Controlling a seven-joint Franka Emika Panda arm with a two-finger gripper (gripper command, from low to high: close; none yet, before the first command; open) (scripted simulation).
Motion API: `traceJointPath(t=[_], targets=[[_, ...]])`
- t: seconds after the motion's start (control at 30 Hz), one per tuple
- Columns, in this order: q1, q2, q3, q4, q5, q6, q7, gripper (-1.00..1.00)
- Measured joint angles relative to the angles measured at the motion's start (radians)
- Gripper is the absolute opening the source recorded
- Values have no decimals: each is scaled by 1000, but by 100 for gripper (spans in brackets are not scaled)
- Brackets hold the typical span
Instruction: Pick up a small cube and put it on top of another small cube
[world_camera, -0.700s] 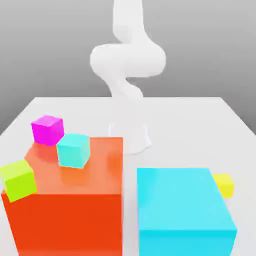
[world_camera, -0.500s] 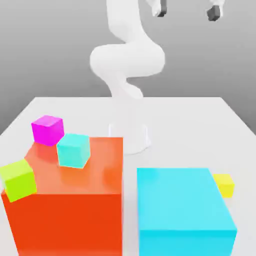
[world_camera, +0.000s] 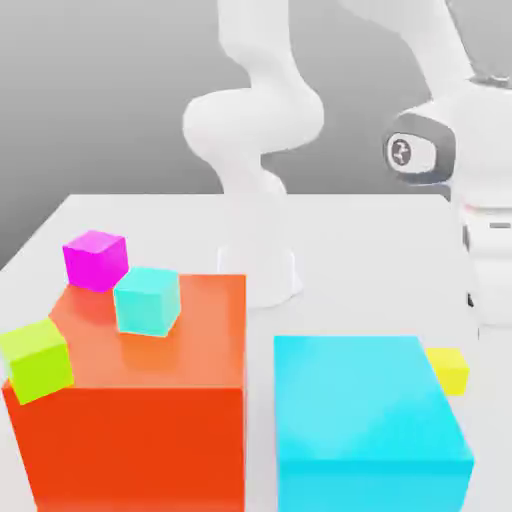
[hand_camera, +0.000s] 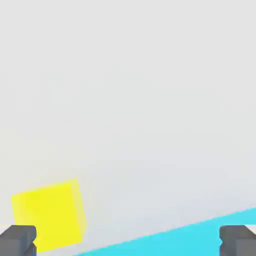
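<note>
The small cube (world_camera: 449, 369), plain yellow, rests on the white table against the far right side of the big cyan block (world_camera: 365, 420). My white hand (world_camera: 490, 250) hangs above and slightly behind it at the exterior view's right edge. In the hand view my gripper (hand_camera: 128, 240) is open, its dark fingertips (hand_camera: 17, 239) spread wide with nothing between them. There the yellow cube (hand_camera: 47, 215) lies close to one fingertip, off to the side of the gap, beside the cyan block's edge (hand_camera: 190, 237). A small cyan cube (world_camera: 147, 301) sits on the big red block (world_camera: 140, 410).
A small magenta cube (world_camera: 95, 259) stands on the red block's far left corner, and a lime cube (world_camera: 35, 359) is at the block's front left corner. The arm's base (world_camera: 265, 270) stands mid-table. Bare table (world_camera: 380, 240) stretches behind the cyan block.
The arm has swung down from the top of the exterior view to the right side, bringing the hand low over the yellow cube. No cube has moved.
</note>
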Motion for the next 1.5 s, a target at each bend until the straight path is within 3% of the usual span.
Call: traceJointPath(t=[0.2,0.23,0.47,0.7,0.93,1.4,1.5], targets=[[82,218,-98,21,-125,167,65,0],[98,248,-116,27,-135,191,73,-100],[100,252,-118,28,-140,193,77,-100],[27,23,-50,-8,-16,3,-47,-100],[-150,-228,-232,44,-31,-279,-397,-100],[-554,-692,-665,159,-268,-837,-1015,-100],[-585,-689,-721,112,-303,-786,-1056,-100]])
